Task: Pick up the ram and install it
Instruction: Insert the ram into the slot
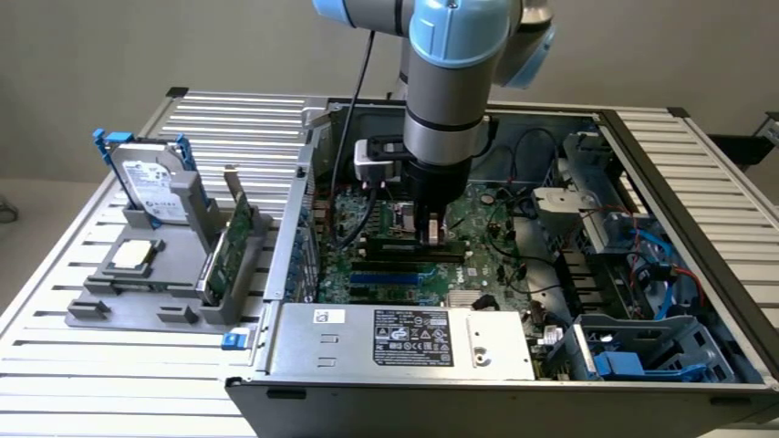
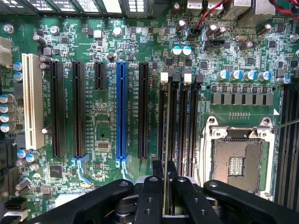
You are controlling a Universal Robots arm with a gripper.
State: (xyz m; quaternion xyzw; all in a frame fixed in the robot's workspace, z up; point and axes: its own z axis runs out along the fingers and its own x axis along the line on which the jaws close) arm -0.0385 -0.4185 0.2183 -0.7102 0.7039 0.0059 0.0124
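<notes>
- The arm (image 1: pixel 444 82) reaches straight down into the open computer case (image 1: pixel 305 173), which lies on the slatted metal surface (image 1: pixel 109 383).
- The gripper (image 2: pixel 166 170) hangs low over the motherboard (image 2: pixel 107 140). Its two black fingers (image 2: pixel 152 196) are closed on the ram (image 2: pixel 166 130), one on each flat side.
- In the wrist view the ram shows edge-on as a thin pale strip running out from between the fingers.
- The ram lies in line with the bank of black memory slots (image 2: pixel 180 121), over the slot nearest the expansion slots. I cannot tell whether it is seated in that slot or just above it.
- The white latches (image 2: pixel 164 77) sit at the far end of those slots.
- The open processor socket (image 2: pixel 238 161) is just beside the memory slots, and a long blue slot (image 2: pixel 121 112) lies on their other side.
- In the exterior view the gripper (image 1: pixel 429 228) is near the middle of the board, behind the power supply (image 1: pixel 402 333).
- Outside the case, toward the exterior view's left, a grey holder (image 1: pixel 134 306) carries a hard drive (image 1: pixel 152 187), a square silver processor chip (image 1: pixel 134 255) and an upright green expansion card (image 1: pixel 237 237).
</notes>
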